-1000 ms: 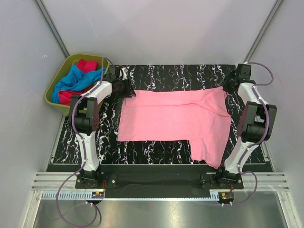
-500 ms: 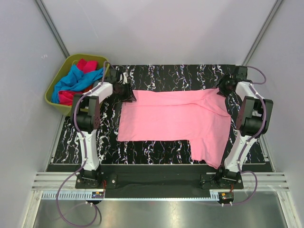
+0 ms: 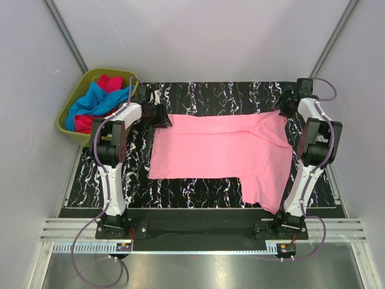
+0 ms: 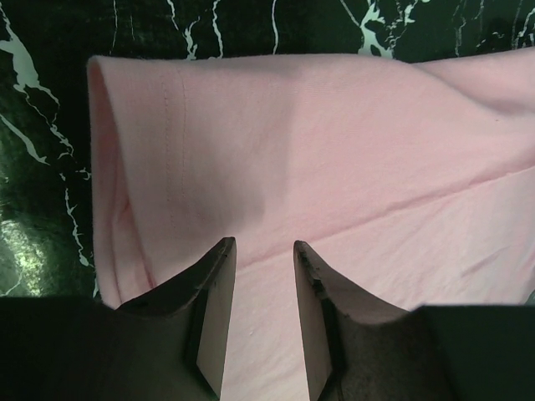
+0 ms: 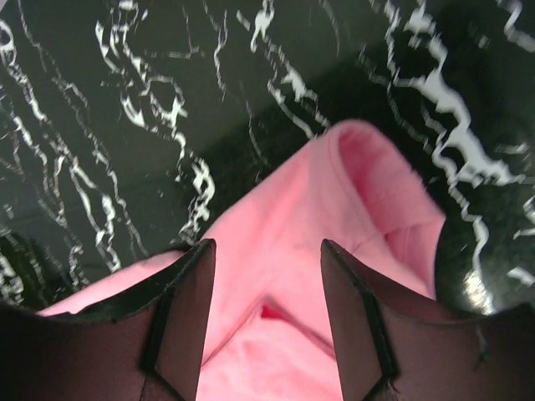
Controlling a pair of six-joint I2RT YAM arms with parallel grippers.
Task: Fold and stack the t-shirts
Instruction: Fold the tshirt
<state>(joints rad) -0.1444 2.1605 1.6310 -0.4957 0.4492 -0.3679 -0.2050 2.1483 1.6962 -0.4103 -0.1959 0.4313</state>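
A light pink t-shirt point(image 3: 222, 150) lies spread flat on the black marbled table point(image 3: 228, 93). One part of it hangs toward the near right. My left gripper point(image 3: 162, 115) is at its far left corner. In the left wrist view this gripper point(image 4: 263, 244) is open with a narrow gap, and the folded pink edge point(image 4: 251, 142) lies flat below it. My right gripper point(image 3: 284, 107) is at the far right corner. In the right wrist view it point(image 5: 267, 244) is open wide over a bunched pink corner point(image 5: 368, 184). Neither gripper holds cloth.
An olive-green bin point(image 3: 108, 71) stands off the table's far left corner. It holds a bright blue shirt point(image 3: 96, 102) and magenta shirts point(image 3: 108, 81). Grey walls close in the far side and both sides. Both arm bases sit at the near edge.
The right arm has drawn its elbow in and its wrist has shifted a little toward the far edge. The left arm has barely moved. The pink shirt lies as before.
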